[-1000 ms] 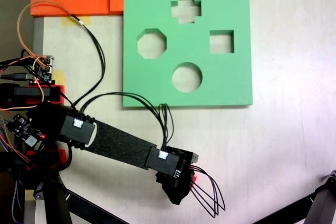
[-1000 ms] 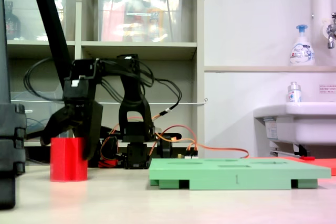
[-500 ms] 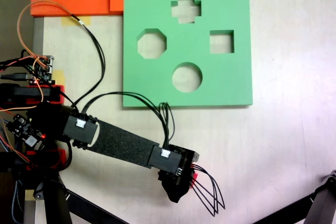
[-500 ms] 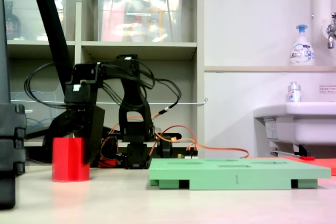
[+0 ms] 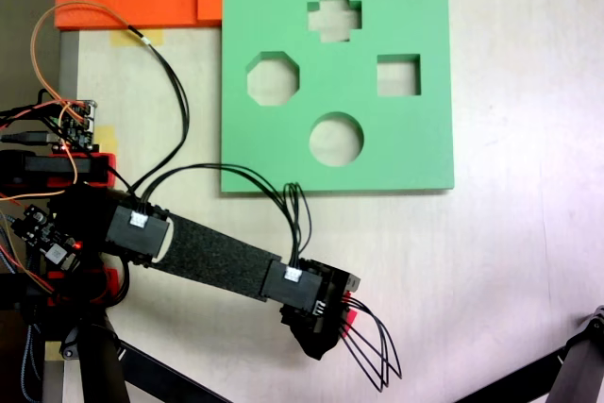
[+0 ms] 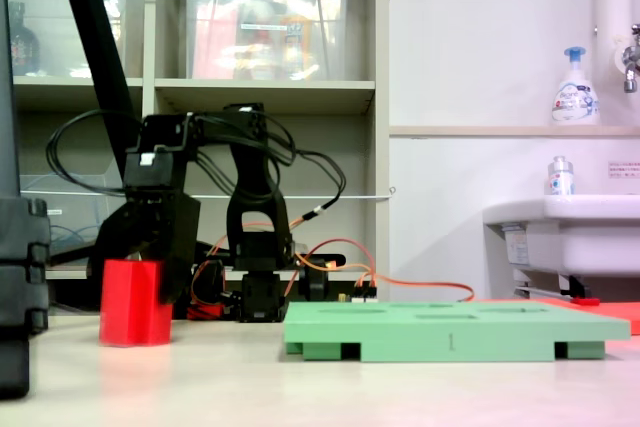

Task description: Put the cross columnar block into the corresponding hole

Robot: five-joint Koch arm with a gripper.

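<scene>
Gripper straddling cross columnar block on table, squeeze unconfirmed | risk: loose grip dropping or twisting block, arms mismatching cross hole | 1 octagonal cutout nearby

Matt foam board and red block.

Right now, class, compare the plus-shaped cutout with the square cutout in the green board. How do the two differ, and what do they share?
The plus-shaped cutout has a notched, cross-like outline, while the square cutout has four straight sides. In the top-down fixed view the plus-shaped cutout sits nearest the board's top edge, and the square cutout lies lower and further right. Both are empty and cut through the same green board.
</scene>
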